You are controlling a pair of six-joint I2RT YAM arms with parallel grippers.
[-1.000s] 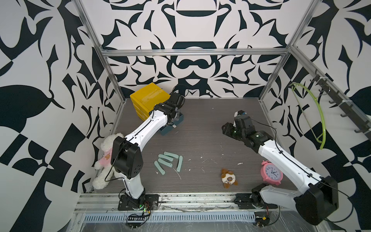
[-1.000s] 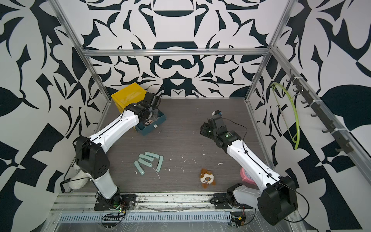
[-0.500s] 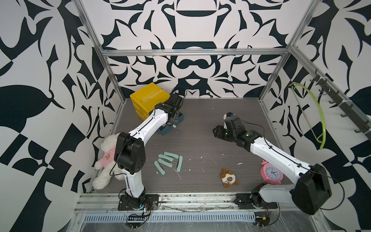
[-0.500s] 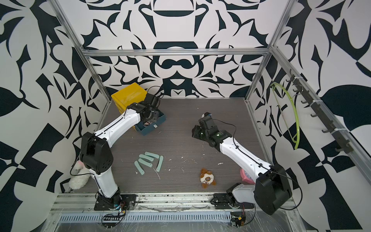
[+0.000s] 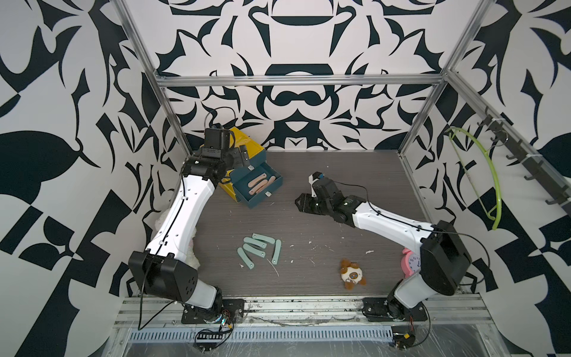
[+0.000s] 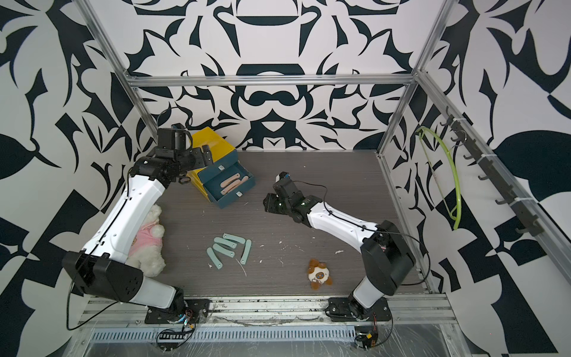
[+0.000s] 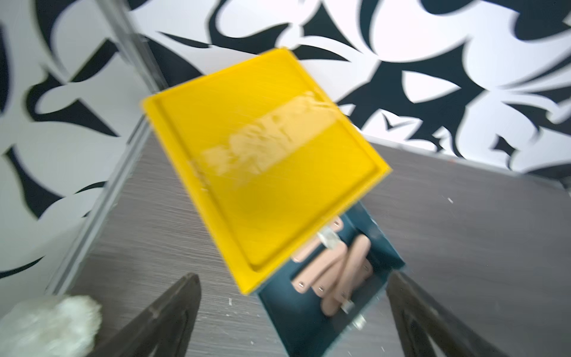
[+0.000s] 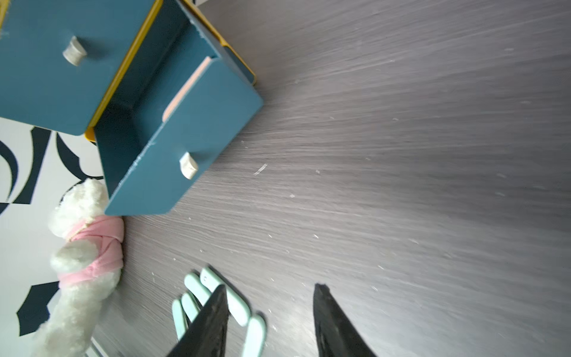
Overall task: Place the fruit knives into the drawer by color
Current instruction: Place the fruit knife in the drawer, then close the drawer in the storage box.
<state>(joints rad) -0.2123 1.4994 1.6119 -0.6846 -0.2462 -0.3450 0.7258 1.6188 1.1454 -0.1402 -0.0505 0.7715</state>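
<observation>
A yellow cabinet (image 5: 251,145) stands at the back left, its low blue drawer (image 5: 261,201) pulled out. Several peach-pink fruit knives (image 5: 259,184) lie inside it, also seen in the left wrist view (image 7: 336,272). Several mint-teal fruit knives (image 5: 258,247) lie loose on the table's front middle in both top views (image 6: 228,247). My left gripper (image 5: 241,156) hangs wide open and empty above the cabinet's front edge (image 7: 293,278). Mid-table, my right gripper (image 5: 301,205) is open and empty, pointing left, with the mint knives (image 8: 234,304) beside one finger.
A white plush in pink (image 6: 148,241) lies by the left wall under my left arm. A small brown plush (image 5: 352,273) and a pink alarm clock (image 5: 409,261) sit front right. A green hanger (image 5: 482,173) hangs on the right wall. The upper drawer (image 8: 55,61) is closed.
My left gripper has opened and drawn back from the drawer up toward the cabinet's top, uncovering the pink knives. My right arm has swung left toward the table's middle.
</observation>
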